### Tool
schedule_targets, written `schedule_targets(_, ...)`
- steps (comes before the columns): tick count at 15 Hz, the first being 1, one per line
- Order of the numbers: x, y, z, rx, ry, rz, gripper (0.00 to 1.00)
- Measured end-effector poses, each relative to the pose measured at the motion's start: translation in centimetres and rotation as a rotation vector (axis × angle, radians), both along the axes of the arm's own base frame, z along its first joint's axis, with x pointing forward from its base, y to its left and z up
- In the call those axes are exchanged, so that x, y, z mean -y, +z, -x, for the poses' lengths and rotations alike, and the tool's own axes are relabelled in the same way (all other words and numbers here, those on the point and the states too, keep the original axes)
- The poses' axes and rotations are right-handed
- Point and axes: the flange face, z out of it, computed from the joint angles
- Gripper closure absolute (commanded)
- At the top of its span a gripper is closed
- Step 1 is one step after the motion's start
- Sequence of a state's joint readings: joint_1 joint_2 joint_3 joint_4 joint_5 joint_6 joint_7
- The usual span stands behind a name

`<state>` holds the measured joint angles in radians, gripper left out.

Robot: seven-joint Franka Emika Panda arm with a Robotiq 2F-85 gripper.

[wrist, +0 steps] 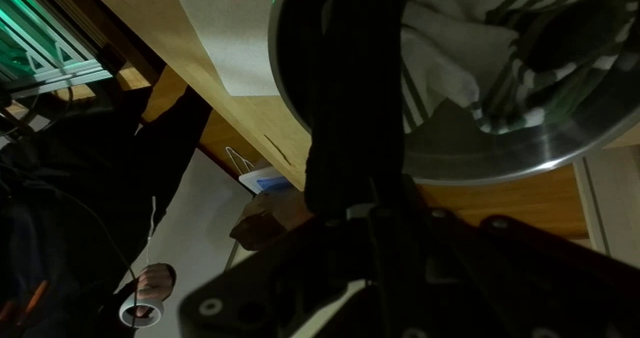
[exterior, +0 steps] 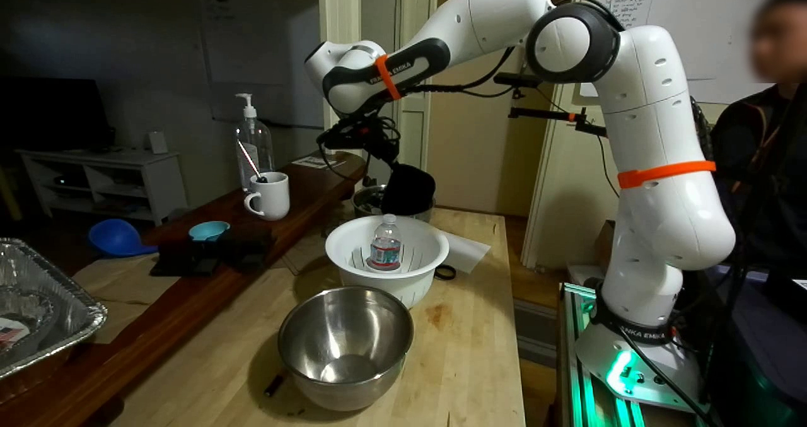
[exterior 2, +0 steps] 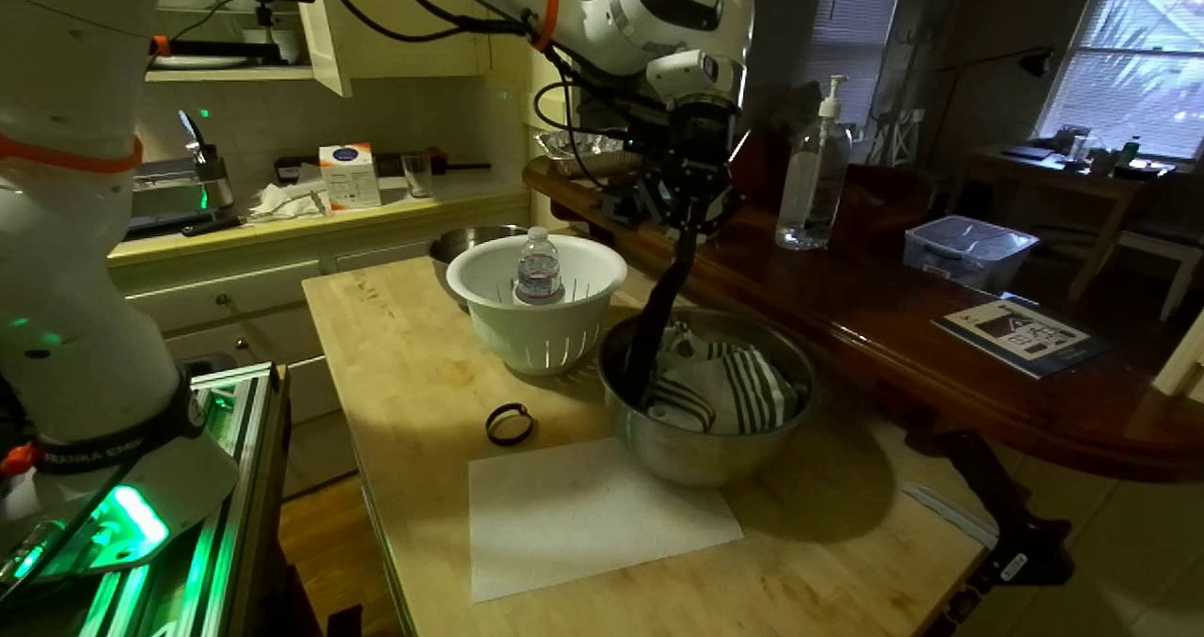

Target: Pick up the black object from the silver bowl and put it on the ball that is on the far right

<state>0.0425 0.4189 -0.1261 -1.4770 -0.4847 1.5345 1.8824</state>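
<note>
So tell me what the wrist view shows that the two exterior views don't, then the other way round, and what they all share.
Only the wrist view shows a person's hand at a white ring.

Only the exterior views, both of them, show the white colander, the small clear bottle standing in it, a pump bottle and another steel bowl.

All three share the silver bowl, the black object, the white sheet and the wooden table.
</note>
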Motion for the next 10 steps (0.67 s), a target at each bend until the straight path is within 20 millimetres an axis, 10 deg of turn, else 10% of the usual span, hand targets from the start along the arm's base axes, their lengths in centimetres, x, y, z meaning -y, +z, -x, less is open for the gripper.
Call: schedule_targets(10,1.2,0.5,-0.7,0.008,0.168,-0.072,0.02)
